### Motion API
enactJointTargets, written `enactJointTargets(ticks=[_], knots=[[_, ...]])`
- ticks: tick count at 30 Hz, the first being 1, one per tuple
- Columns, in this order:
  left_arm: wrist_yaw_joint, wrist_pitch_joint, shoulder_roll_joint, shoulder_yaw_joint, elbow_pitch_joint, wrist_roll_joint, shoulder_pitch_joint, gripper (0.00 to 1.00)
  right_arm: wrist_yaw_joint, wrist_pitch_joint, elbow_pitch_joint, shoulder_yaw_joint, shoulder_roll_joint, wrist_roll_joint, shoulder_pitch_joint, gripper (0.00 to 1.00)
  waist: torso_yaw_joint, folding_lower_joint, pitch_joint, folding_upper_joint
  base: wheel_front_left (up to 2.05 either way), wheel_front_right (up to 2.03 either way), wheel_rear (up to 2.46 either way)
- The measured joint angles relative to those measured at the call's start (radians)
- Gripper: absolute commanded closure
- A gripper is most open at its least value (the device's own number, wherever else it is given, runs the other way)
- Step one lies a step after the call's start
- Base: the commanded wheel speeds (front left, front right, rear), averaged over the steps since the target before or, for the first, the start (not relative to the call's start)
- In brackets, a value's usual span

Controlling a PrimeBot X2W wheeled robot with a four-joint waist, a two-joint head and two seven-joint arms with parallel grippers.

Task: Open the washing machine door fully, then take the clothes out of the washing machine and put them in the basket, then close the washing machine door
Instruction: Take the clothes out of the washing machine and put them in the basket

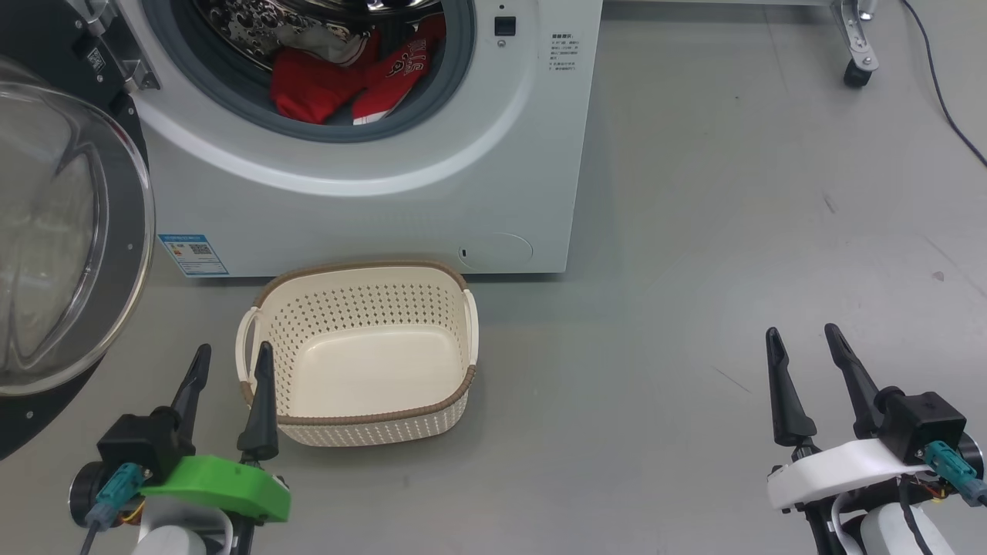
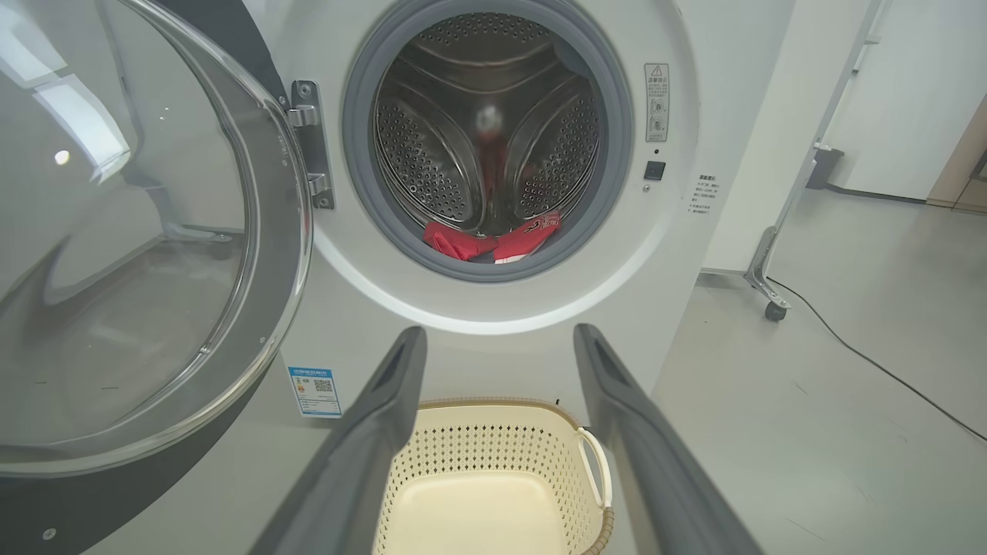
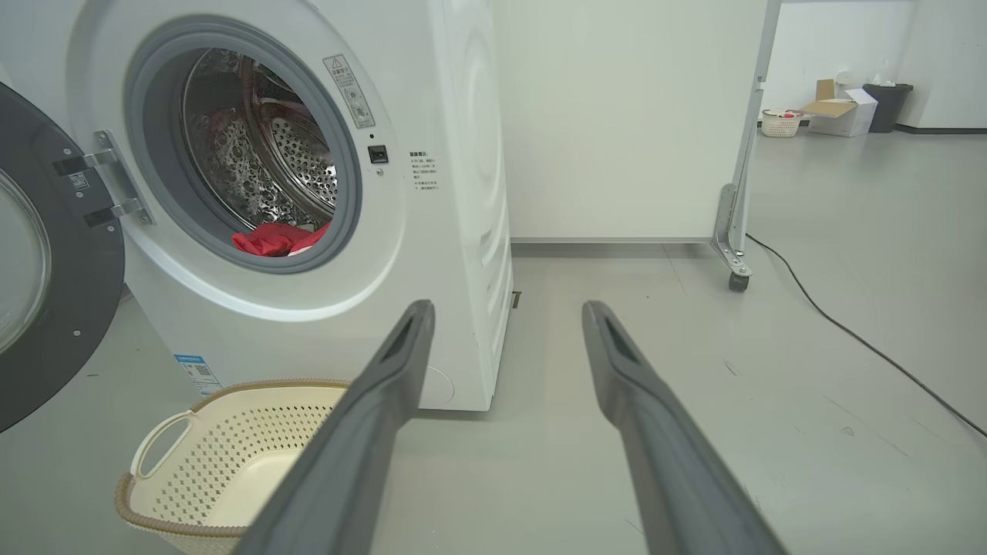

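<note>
Grey floor [image 1: 694, 231]: we see a smooth surface carrying everything, with a pale wall behind it in the wrist views.
Washing machine [image 1: 385, 208]: a white front-loader stands on the floor, its grey-ringed mouth uncovered and the steel drum showing.
Washing machine door [image 1: 46, 231]: we find it swung wide on its left-hand hinge, glass bowl bulging toward us, well apart from the mouth.
Basket [image 1: 370, 432]: cream with a brown rim, it sits upright on the floor just in front of the machine, below the mouth, its cream bottom in full view.
Clothes [image 1: 316, 85]: red garments with white trim and lettering lie in the bottom of the drum, against the rubber ring.
Left gripper [image 1: 234, 351]: its fingers are spread and hold nothing. One finger overlaps the basket's left handle in the head view, and we cannot tell whether they touch.
Right gripper [image 1: 802, 333]: its fingers are parted and hold nothing, above the floor well right of the basket.
Black cable [image 1: 941, 85]: it trails across the floor at far right, near a castor [image 1: 857, 73].
</note>
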Motion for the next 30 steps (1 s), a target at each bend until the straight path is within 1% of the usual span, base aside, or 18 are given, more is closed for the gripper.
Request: enactJointTargets(ticks=[11,17,30], knots=[[0.000,0.000,0.000,-0.002,-0.010,-0.001,0.006,0.00,0.000,0.000,-0.003,-0.001,0.001,0.000,0.000,0.00,0.001,0.0000,0.005,0.0000,0.00,0.00,0.00],[-0.018,0.000,-0.001,-0.015,-0.020,-0.015,0.006,0.00,0.000,0.000,-0.005,-0.003,0.001,-0.002,0.000,0.00,0.002,0.0000,0.009,0.0000,0.08,-0.08,0.00],[-0.018,0.000,-0.001,-0.009,-0.034,-0.025,0.006,0.00,0.000,0.000,-0.006,-0.004,0.004,-0.002,0.000,0.00,0.005,0.0000,0.017,0.0000,0.47,-0.47,0.00]])
